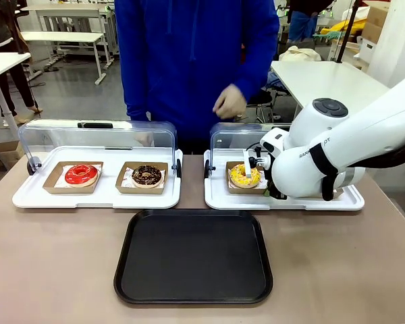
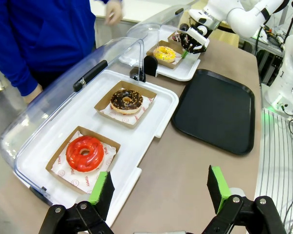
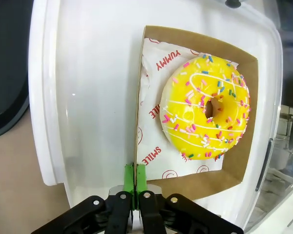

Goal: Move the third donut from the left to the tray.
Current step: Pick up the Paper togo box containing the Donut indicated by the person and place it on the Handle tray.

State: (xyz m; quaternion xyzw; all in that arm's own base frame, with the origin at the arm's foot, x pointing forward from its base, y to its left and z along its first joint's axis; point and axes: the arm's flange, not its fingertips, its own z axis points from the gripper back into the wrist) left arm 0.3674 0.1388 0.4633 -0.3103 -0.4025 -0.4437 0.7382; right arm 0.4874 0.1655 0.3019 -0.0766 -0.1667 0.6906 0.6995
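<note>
My right arm [image 1: 354, 145] reaches in from 3 o'clock in the front view, its wrist bent so that the right gripper [image 1: 250, 166] points mostly down. In its own wrist view the 2 green pads [image 3: 129, 176] rise from 6 o'clock, pinched together on the thin wall of the cardboard holder [image 3: 138, 97]. My left gripper [image 2: 160, 184] is raised with its 2 fingers [image 2: 101, 188] spread wide at 7 and 5 o'clock, holding nothing.

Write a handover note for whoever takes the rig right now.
Left gripper: open, holding nothing.
Right gripper: shut on a side wall of the cardboard holder.
Yellow donut: in that holder, on the white display tray.
Black tray: in front, donut not yet on it.
Done: grip. Left: lift, carry over, set down on the black tray.
</note>
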